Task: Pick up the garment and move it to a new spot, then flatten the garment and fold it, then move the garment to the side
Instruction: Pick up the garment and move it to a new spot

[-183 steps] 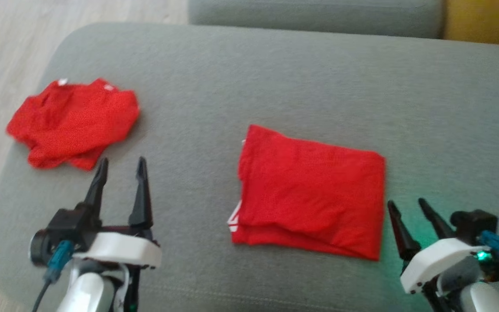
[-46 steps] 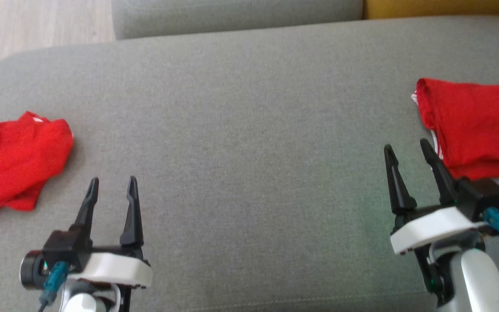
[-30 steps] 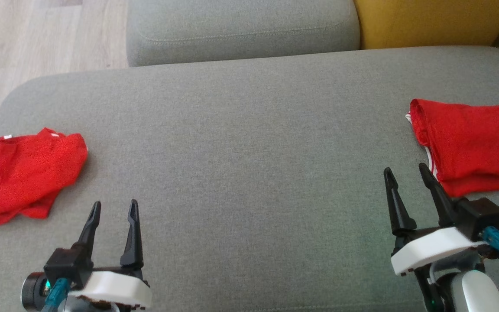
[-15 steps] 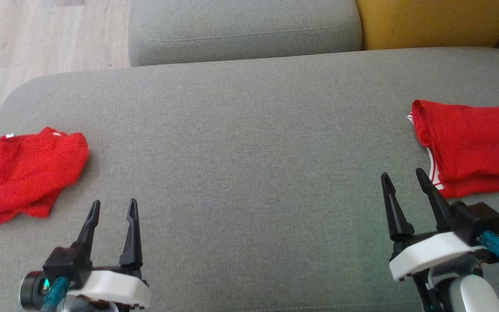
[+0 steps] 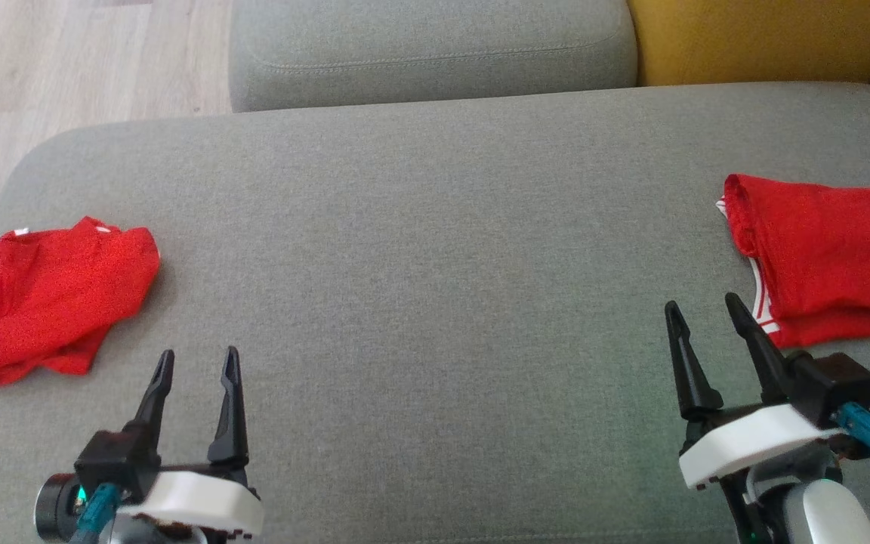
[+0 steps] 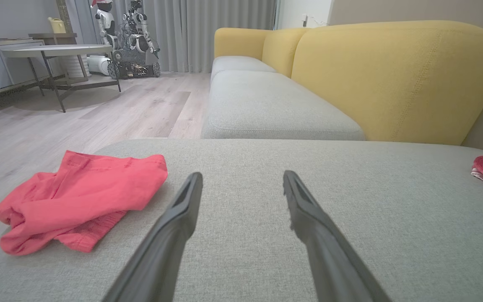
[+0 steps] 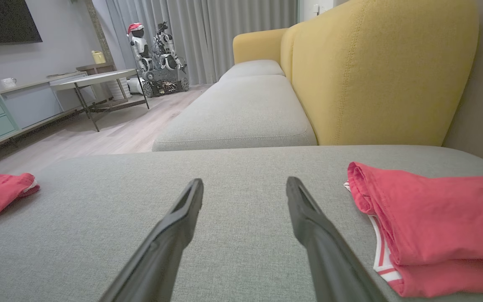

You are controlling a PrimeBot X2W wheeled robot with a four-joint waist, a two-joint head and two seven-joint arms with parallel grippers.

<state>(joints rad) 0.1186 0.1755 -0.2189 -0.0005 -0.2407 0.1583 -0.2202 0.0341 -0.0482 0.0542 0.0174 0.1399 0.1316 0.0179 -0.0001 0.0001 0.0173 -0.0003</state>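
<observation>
Your crumpled red garment (image 5: 50, 298) lies at the left end of the grey fabric sofa cushion (image 5: 435, 264), close to its rounded edge. The folded red garment with white stripes (image 5: 831, 261) sits far right. The left pincer (image 5: 199, 353) and the right pincer (image 5: 701, 302) both stand apart, empty. If you pinch a single layer, the crumpled piece may drag off toward the wooden floor (image 5: 65, 68). No readable writing or brand shows.

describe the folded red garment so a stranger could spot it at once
On the grey sofa seat, look to the robot's right end, just past the right gripper. The folded red garment lies as a flat rectangle with white stripes at one edge, unlike the crumpled red garment at the left end.
</observation>
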